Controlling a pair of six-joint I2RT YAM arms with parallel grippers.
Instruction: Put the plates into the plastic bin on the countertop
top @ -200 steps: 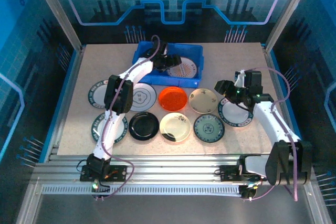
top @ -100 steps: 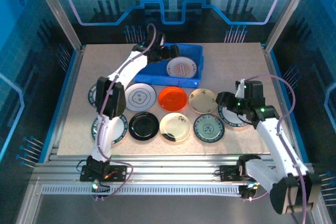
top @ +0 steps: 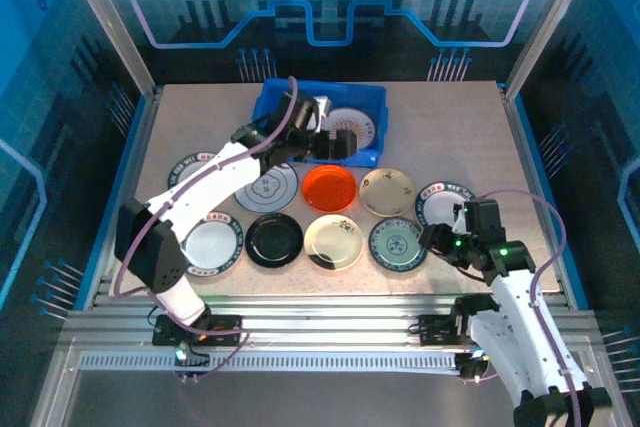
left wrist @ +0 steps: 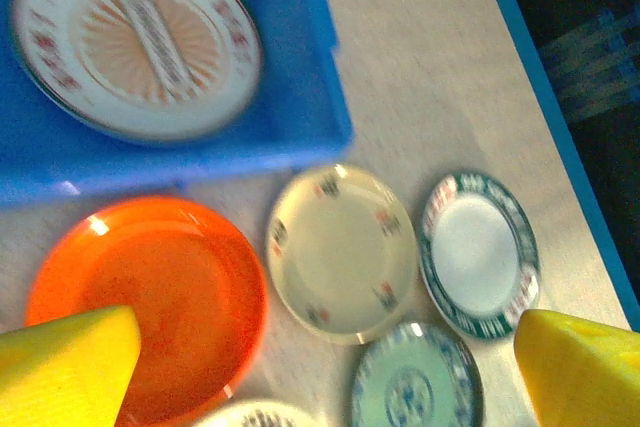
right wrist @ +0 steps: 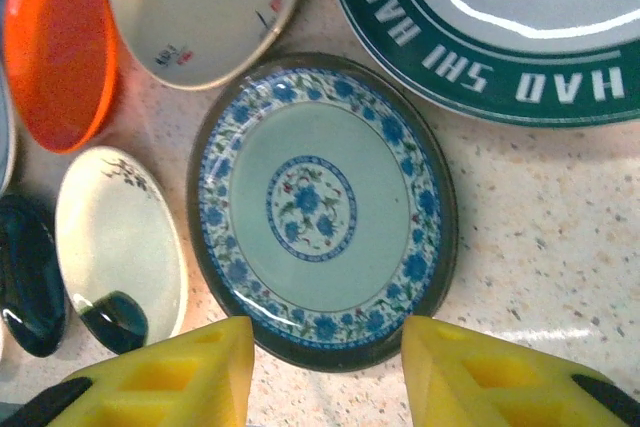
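Quick look from the top cam: the blue bin (top: 375, 97) sits at the far side of the countertop (top: 450, 117), w/ one white patterned plate (top: 355, 127) lying flat in its right half. Left gripper (top: 332, 143) hangs over the bin's near wall, right by that plate. In its wrist cam the yellow fingers (left wrist: 70, 367) are spread wide w/ nothing btwn them, so released and empty.

The other plates are out on the countertop in two rows in front of the bin. Back row: a white flower-print plate (top: 268, 185), the orange plate (top: 329, 187), the beige plate (top: 387, 192) and a green-rimmed plate (top: 447, 205). Front row: a dark-rimmed white plate (top: 212, 244), the black plate (top: 274, 240), the cream plate (top: 333, 243) and the teal plate (top: 398, 244). One more plate (top: 183, 175) at far left is half hidden under the left arm.

Right gripper (top: 441, 239) is down low, just right of the teal plate. Its wrist cam shows the fingers (right wrist: 430, 347) part-way apart w/ that plate's near rim in the gap, not clamped on anything afaict. Can't tell if the tips touch the rim.
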